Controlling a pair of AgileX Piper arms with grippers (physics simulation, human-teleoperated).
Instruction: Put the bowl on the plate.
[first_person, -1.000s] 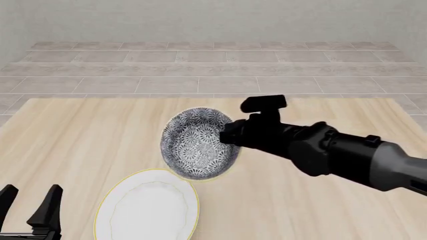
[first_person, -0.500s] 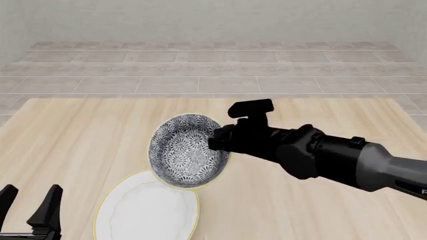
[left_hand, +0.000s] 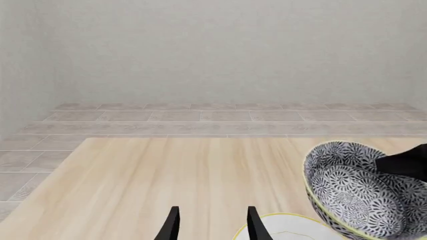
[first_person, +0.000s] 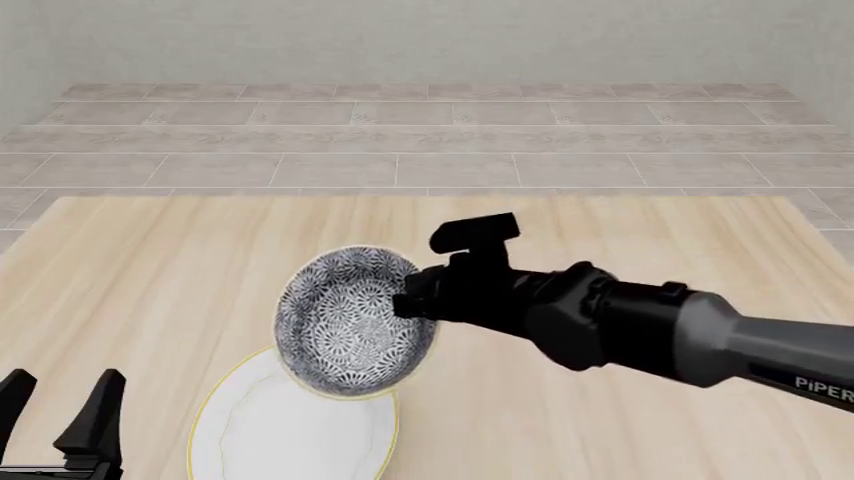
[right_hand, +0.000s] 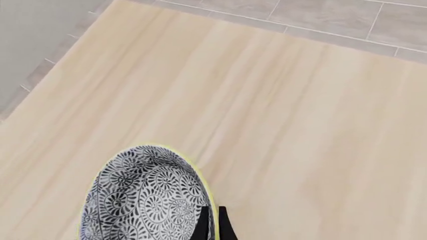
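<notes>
The round deep bowl with a dense dark grey-and-white floral pattern and a thin yellowish rim (first_person: 352, 322) is held in the air by the right gripper (first_person: 408, 296), which is closed on the bowl's rim at the side that faces the right edge of the light wooden table (first_person: 174, 260). In the right wrist view the two black fingers (right_hand: 215, 226) stand very close together with the rim of the bowl (right_hand: 143, 197) between them. The bowl is tilted, so its patterned inside is turned towards the front camera. Its lower part stands over the far edge of the plain white round flat plate with a thin yellow rim (first_person: 287, 430), which lies on the table near the near edge, a little left of the middle; I cannot tell if bowl and plate touch. In the left wrist view the bowl (left_hand: 353, 192) appears above the plate (left_hand: 287, 230) with the dark right gripper (left_hand: 403, 164) at its rim. The left gripper (first_person: 60, 405) is low at the near left corner of the table, with its jaws wide apart and nothing between them; its two fingertips (left_hand: 172, 222) also show well apart in the left wrist view
</notes>
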